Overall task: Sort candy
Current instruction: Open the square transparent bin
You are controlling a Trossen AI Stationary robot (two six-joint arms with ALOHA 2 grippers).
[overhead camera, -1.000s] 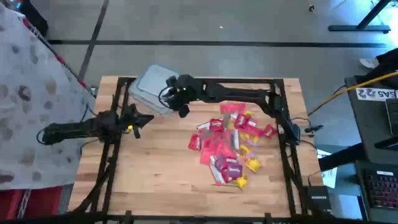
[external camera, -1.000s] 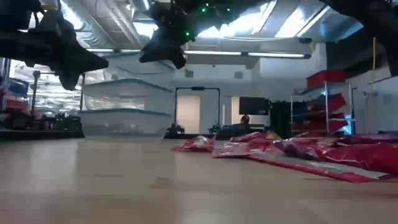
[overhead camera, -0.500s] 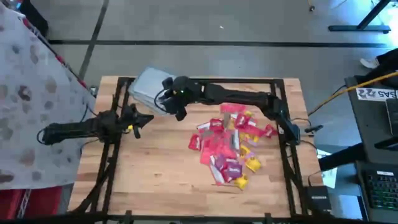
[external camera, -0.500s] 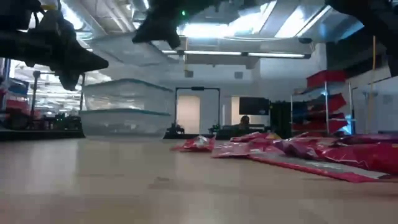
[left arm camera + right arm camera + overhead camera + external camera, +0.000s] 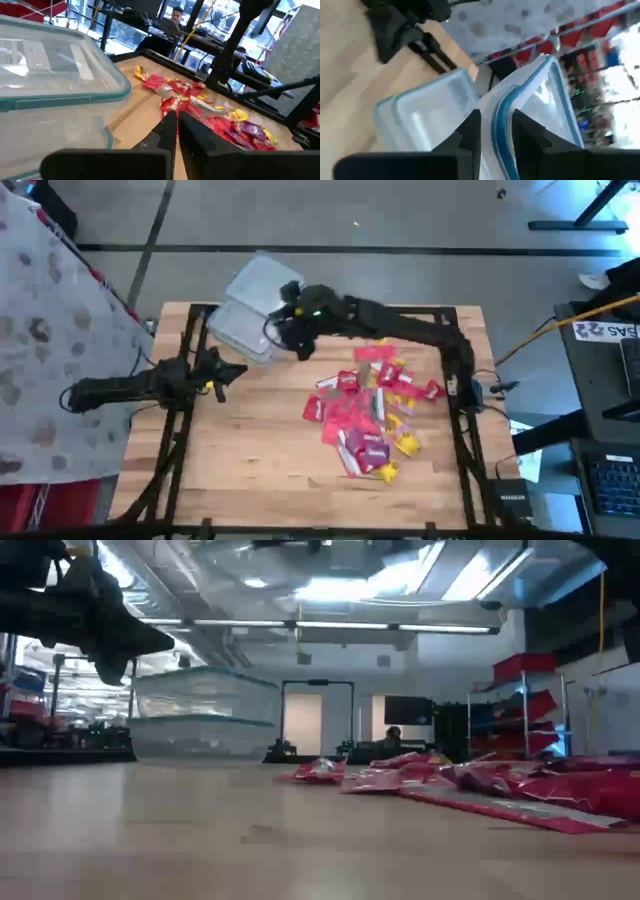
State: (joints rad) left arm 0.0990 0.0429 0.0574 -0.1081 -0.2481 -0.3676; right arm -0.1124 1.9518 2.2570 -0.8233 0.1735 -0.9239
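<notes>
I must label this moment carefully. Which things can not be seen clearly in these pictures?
- Right gripper: out of frame in the low view.
- Lid edge: hidden between its fingers, right wrist view.
- Tubs: contents unreadable, low view.
- Candy print: too small, high view.
- Left gripper: fingertips cut off, low view.

candy (image 5: 368, 410): loose pile of flat red/pink packets, a few magenta ones, tiny yellow bits
pose: lying flat, overlapping
spot: right-center of the bench (image 5: 250, 450)

free: desk (image 5: 250, 450) 6–8 o'clock | blocked: candy (image 5: 368, 410) 3–4 o'clock; tubs (image 5: 238, 332) 11 o'clock; left pincer (image 5: 228, 372) 9 o'clock
</notes>
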